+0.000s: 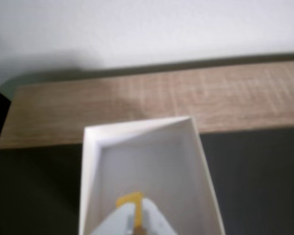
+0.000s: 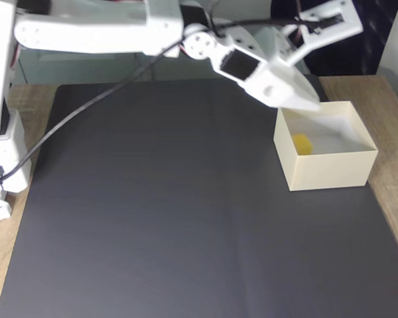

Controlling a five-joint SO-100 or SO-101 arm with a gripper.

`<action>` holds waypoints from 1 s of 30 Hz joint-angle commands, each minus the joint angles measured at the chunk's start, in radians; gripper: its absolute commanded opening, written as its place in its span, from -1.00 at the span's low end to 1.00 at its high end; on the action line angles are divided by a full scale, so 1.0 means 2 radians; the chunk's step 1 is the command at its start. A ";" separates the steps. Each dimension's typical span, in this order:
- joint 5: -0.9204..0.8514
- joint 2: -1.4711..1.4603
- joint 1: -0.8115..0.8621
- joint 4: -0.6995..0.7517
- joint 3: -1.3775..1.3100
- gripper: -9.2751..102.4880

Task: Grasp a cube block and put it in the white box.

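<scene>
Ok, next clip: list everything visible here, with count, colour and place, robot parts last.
cube block: one, yellow, inside the white box near its left wall in the fixed view.
white box: one, cream-white, open-topped, at the right edge of the mat.
mat: one, black, covering most of the table.
table: one, light wood, showing around the mat.
cable: one, black, running along the arm.
arm: one, white, reaching over to the box.
gripper: one, white, fingers above the box; the cube lies free.
</scene>
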 commanded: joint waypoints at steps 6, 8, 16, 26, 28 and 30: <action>-0.007 0.245 -0.031 -0.010 0.222 -0.84; -0.008 0.299 -0.038 -0.012 0.279 -0.84; -0.008 0.506 -0.048 -0.011 0.480 -0.84; -0.007 0.663 -0.047 0.075 0.575 -0.84; -0.004 0.695 -0.048 0.097 0.594 -0.84; -0.002 0.737 -0.048 0.120 0.619 -0.84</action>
